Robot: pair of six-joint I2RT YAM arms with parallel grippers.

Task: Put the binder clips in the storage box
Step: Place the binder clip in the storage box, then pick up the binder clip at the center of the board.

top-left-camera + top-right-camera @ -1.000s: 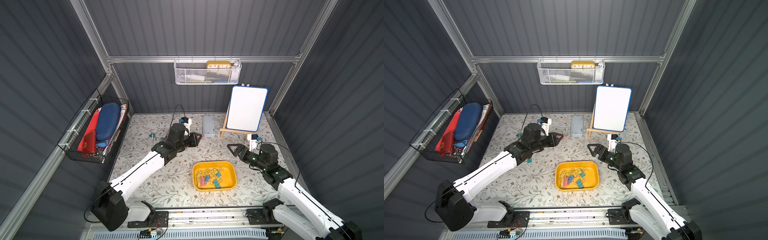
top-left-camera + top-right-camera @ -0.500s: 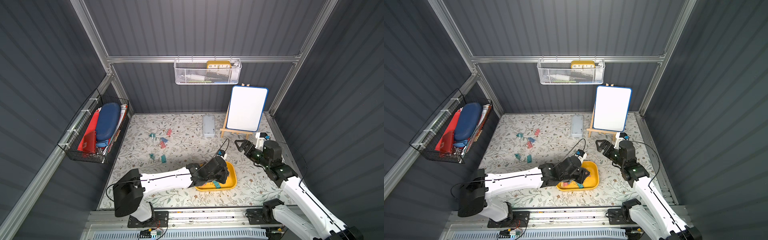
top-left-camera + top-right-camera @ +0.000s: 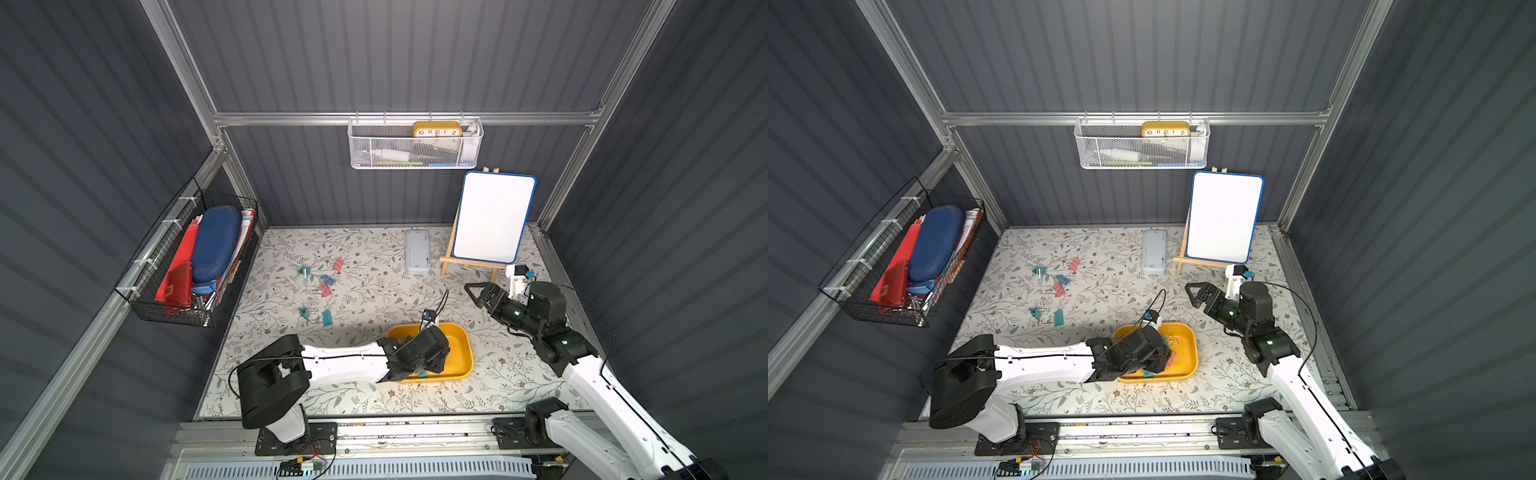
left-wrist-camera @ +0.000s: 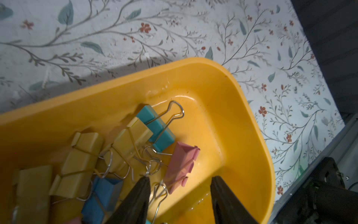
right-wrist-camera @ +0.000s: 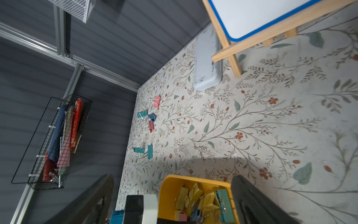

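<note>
Top views: clock (image 3: 437, 129) numerals 10–2

Storage box (image 4: 222, 100) glossy plastic; binder clips (image 4: 133, 137) matt, metal-handled.

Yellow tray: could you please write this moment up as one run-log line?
left gripper: open over yellow tray | right gripper: open, empty | tray clips: several | loose clips: six on table
</note>
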